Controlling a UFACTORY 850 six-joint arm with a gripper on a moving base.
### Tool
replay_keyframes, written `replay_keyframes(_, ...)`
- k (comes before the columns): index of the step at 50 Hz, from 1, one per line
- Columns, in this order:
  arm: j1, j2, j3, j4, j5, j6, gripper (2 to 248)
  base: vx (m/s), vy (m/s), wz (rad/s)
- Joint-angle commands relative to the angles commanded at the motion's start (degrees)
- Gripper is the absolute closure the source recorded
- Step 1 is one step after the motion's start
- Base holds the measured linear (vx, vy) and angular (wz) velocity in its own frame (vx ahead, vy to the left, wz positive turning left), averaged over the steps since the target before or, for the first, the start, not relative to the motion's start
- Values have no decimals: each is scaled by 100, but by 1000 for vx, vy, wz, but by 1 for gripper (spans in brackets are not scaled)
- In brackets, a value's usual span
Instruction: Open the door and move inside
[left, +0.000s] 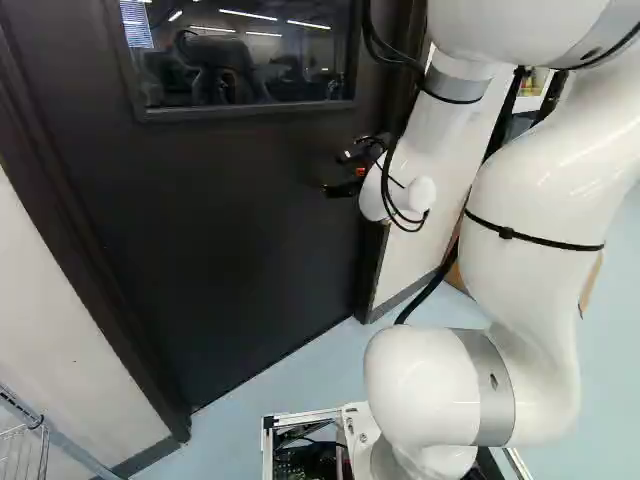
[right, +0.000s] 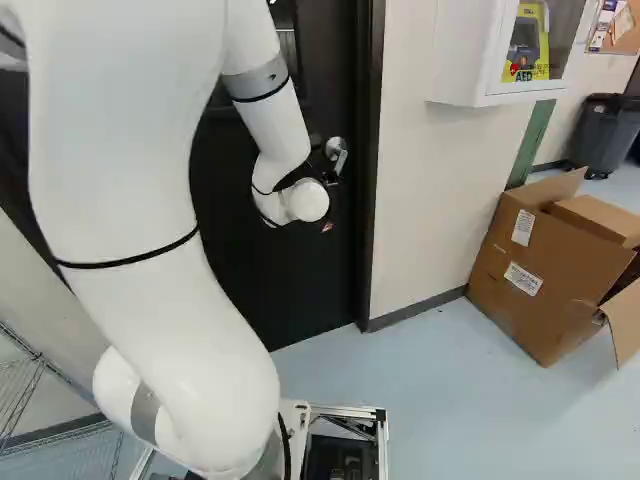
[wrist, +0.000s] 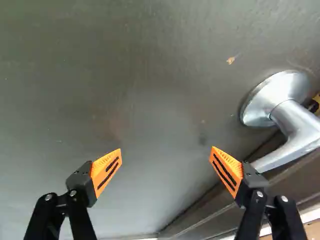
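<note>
Nearest, towering, a white arm (left: 540, 190). Beyond, a dark door (left: 230, 210), closed in its frame. Far right, an open cardboard box (right: 540, 285), then a white cabinet (right: 465, 60) above. Close before the door, a black claw (left: 343, 173), spread wide. Just beside one finger, outside the gap, the metal door handle (wrist: 292, 120), on the door's right side.

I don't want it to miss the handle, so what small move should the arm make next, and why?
Probably shift the gripper sideways toward the lever handle before closing. The fingers stand open with only the flat face of the door showing between them, while the lever handle lies outside that gap, past one finger.
</note>
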Motion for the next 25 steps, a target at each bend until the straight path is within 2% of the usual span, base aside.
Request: replay_keyframes(25,262,-852,-816,0,0,0,3,0,0,0)
